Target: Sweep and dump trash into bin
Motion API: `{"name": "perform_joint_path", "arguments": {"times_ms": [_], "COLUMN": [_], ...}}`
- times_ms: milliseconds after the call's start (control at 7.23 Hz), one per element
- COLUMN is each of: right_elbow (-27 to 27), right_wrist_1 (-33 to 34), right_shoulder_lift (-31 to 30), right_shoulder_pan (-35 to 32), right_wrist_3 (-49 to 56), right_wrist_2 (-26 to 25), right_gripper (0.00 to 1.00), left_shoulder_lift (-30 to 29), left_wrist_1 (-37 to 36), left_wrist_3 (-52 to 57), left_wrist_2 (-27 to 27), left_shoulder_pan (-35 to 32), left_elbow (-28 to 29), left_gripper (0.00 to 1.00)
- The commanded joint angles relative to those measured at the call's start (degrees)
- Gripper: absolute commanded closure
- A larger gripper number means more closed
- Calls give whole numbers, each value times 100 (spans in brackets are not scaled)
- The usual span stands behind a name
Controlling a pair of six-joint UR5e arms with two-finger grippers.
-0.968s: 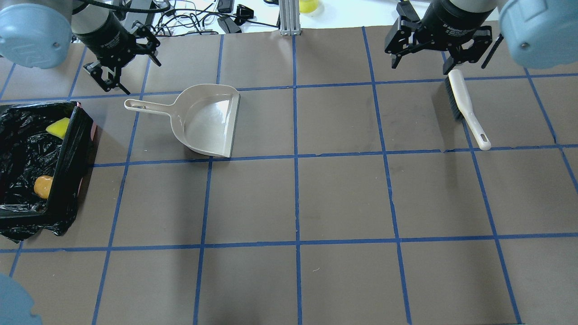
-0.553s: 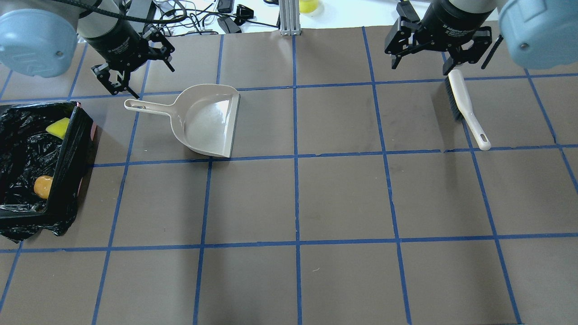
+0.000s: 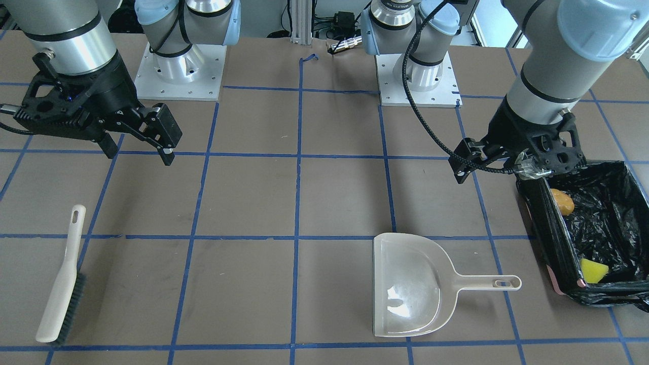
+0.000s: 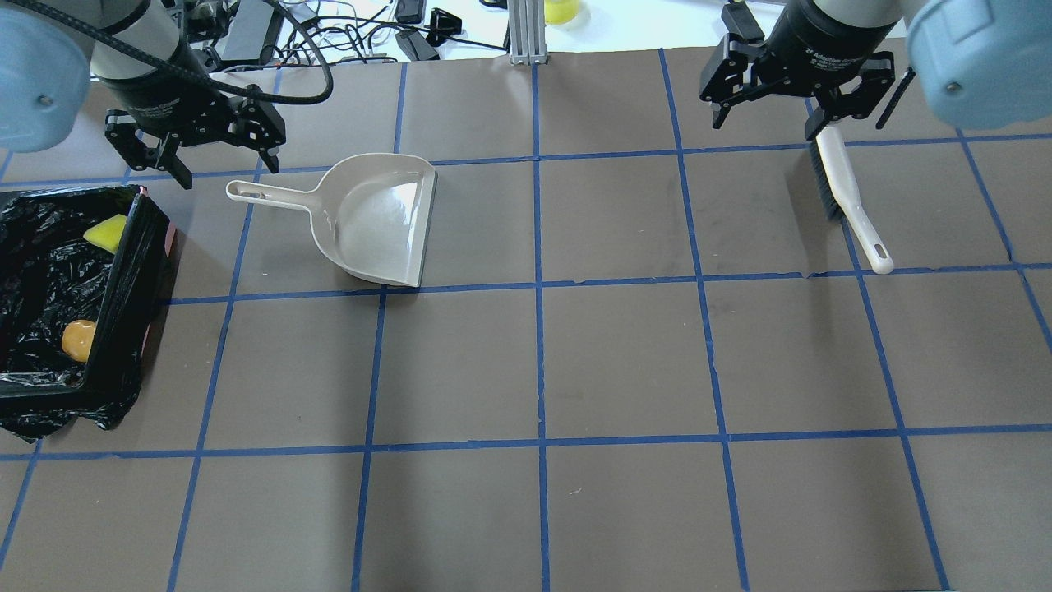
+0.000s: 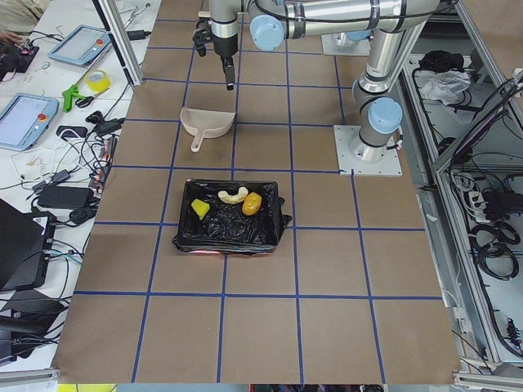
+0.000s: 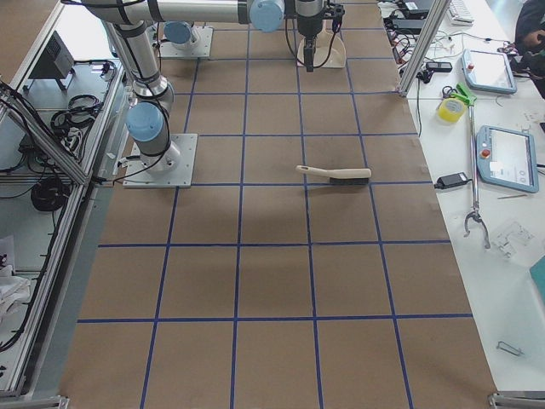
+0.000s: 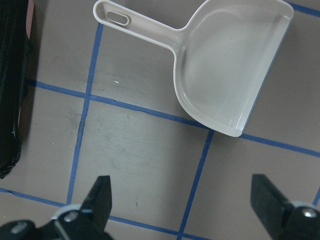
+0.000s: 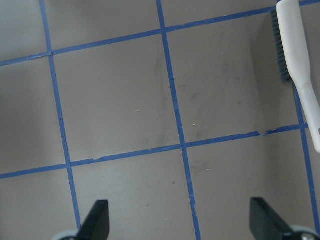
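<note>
With all trash (image 5: 233, 196) in the bin (image 4: 123, 271) at left, my left pincer (image 4: 226, 167) and right pincer (image 4: 764, 123) gaped empty; nothing seemed left.

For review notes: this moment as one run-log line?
trash: three pieces in bin | dustpan: empty, on table | brush: on table | left gripper: open, empty | right gripper: open, empty

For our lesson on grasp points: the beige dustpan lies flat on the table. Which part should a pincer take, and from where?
Take the dustpan by its handle, mid-length, from straight above, closing across its narrow width. It lies flat and looks too wide elsewhere; the slim handle juts clear toward the bin.
</note>
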State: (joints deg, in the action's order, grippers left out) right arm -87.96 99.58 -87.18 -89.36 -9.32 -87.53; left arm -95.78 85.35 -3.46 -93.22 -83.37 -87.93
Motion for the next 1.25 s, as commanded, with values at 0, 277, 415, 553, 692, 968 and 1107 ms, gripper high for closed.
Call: {"name": "perform_joint_path", "arguments": {"times_ms": [0, 277, 415, 553, 692, 968, 1107], "right_elbow": [-2, -2, -2, -2, -2, -2, -2], "right_wrist_1": [0, 0, 0, 9, 9, 9, 9], "right_shoulder_lift": [0, 0, 0, 0, 0, 0, 0], "right_shoulder_pan": [7, 15, 16, 16, 24, 24, 24], "right_wrist_3": [0, 0, 0, 0, -9, 0, -9], "right_wrist_2": [-1, -10, -1, -1, -10, -10, -10], "right_gripper": [0, 0, 0, 0, 0, 0, 0], "left_shoulder_lift": [112, 174, 105, 182, 192, 218, 227], "left_wrist_1": [149, 332, 377, 351, 351, 307, 290], "left_wrist_3": [214, 205, 249, 302, 311, 320, 233], "left_wrist_2": [-73, -118, -109, -31, 249, 207, 242], "left_shoulder_pan": [23, -3, -3, 5, -3, -12, -30], "left_elbow": [-23, -58, -128, -302, -304, -339, -339], "left_gripper": [0, 0, 0, 0, 0, 0, 0]}}
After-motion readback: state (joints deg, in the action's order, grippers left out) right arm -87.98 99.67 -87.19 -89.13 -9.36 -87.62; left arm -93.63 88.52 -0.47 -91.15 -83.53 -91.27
